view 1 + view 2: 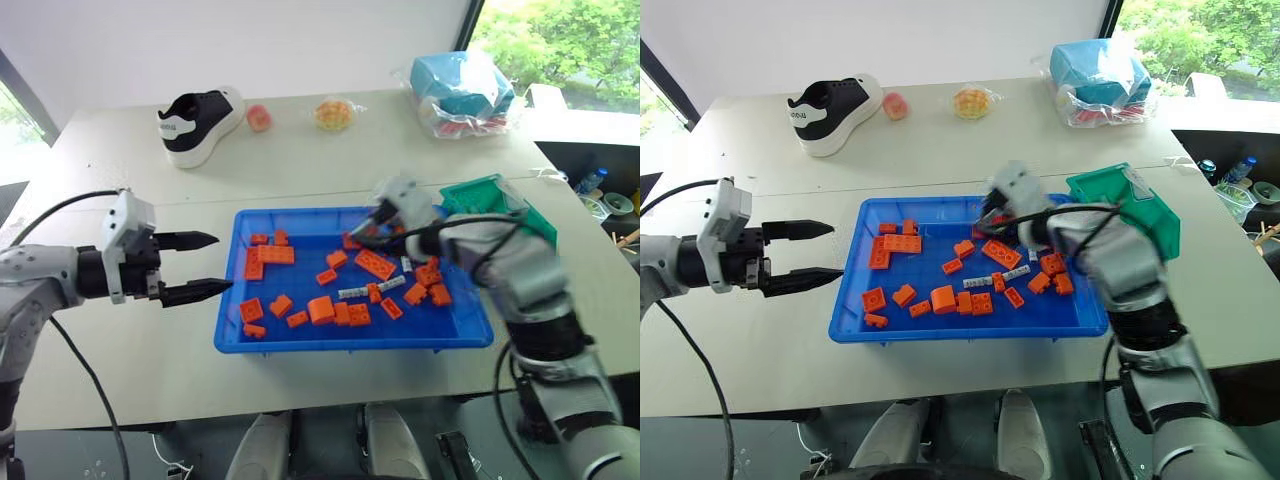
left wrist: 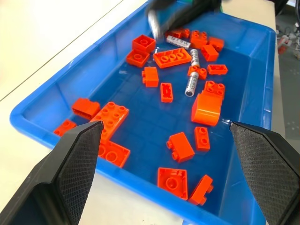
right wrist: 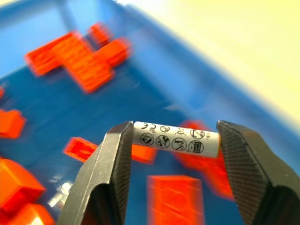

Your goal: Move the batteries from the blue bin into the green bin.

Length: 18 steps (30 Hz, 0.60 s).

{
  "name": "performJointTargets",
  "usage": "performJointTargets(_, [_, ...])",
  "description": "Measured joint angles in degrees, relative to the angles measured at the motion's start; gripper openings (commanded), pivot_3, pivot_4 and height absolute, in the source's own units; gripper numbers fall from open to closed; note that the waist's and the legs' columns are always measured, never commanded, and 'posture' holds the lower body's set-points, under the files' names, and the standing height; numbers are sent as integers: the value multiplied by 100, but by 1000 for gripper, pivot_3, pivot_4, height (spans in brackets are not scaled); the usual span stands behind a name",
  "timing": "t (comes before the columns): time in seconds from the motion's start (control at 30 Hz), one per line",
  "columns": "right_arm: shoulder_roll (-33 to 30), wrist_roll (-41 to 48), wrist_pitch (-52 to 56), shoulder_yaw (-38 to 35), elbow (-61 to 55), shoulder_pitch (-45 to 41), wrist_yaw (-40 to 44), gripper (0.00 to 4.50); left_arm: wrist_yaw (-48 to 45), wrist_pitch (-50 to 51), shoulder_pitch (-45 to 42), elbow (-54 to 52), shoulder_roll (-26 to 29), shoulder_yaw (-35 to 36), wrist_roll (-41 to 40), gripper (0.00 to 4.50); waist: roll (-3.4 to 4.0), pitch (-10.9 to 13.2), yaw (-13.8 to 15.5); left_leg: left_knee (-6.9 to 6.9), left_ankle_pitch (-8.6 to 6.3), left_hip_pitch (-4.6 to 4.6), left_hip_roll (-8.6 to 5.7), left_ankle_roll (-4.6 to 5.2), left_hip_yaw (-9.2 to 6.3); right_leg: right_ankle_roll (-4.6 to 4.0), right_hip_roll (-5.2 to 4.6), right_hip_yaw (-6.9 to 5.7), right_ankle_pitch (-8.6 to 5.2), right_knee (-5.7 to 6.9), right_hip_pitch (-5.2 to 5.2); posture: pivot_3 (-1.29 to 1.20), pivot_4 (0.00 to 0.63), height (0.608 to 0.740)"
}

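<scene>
We're gripping one battery (image 3: pixel 176 139) end-to-end in the right gripper (image 3: pixel 173 140) above the blue bin (image 1: pixel 228 330), keeping it clamped and level while carrying toward the green bin (image 1: pixel 487 195) just beyond; left gripper (image 1: pixel 205 265) is idling open.

Right gripper (image 3: pixel 171 140) jaws clamped endwise on something; left gripper (image 1: pixel 205 265) jaws apart.

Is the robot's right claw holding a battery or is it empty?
Holding one. The right claw is shut on a battery, pinched end to end between its two fingers above the blue bin.
</scene>
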Motion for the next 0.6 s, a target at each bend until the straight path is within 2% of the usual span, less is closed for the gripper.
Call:
performJointTargets(0.17, [-1295, -78, -91, -1077, 329, 420, 54, 2166, 37, -15, -279, 74, -187, -311, 28, 4500, -7, 2, 32, 5, 0, -3, -1, 2, 8, 0, -6, -3, 0, -11, 10, 0, 150, 730])
performJointTargets(0.27, [-1551, -192, -337, -1198, 627, 748, 32, 2166, 35, -25, -568, 188, -264, -483, 70, 4500, -8, 2, -28, 6, 0, -1, 3, 3, 19, 0, -14, 1, 0, -10, 8, 0, 150, 730])
performJointTargets(0.33, [-1555, -227, -447, -1182, 767, 907, 22, 3191, 5, -37, -675, 204, -288, -541, 78, 4500, -5, 3, -54, 3, 0, 1, 7, 3, 25, 1, -12, 6, 0, -7, 2, 0, 150, 730])
performJointTargets(0.37, [-1555, -238, -490, -1175, 829, 961, 12, 3527, -17, -46, -707, 241, -293, -548, 83, 4500, -3, 4, -55, 3, 0, 0, 9, 4, 25, 1, -10, 6, 0, -5, 1, 0, 150, 730])
performJointTargets(0.43, [-1554, -302, -596, -1141, 903, 980, -54, 4473, -40, -80, -764, 306, -294, -582, 127, 4500, -1, 5, -37, 2, 0, 0, 9, 4, 24, 1, -7, 6, 0, -5, -1, 0, 150, 730])
performJointTargets(0.6, [-1539, -356, -933, -1028, 899, 907, -93, 4473, -68, -89, -817, 362, -299, -661, 146, 4500, -3, 6, -2, 7, 0, -3, 3, 4, 25, 2, -6, 6, 0, -7, 2, 0, 150, 730])
